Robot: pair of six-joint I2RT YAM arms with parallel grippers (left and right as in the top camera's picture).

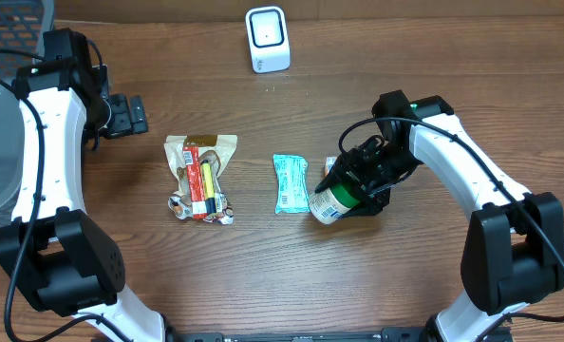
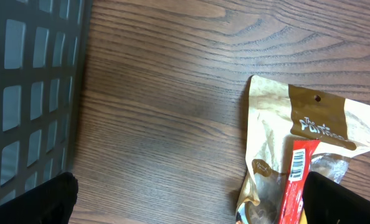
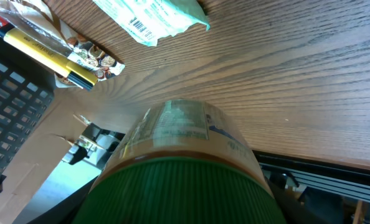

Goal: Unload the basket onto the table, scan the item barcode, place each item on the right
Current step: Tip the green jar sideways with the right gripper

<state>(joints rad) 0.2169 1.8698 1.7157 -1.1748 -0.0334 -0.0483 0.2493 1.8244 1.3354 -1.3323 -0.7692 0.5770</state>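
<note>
Left gripper (image 1: 128,114) hangs wide open and empty, clear of the snack pouch (image 1: 200,176). Past the teal packet (image 1: 290,182), the right gripper (image 1: 356,188) clamps the green-lidded jar (image 1: 328,204), probably to present its label to the scanner (image 1: 267,38).
</note>
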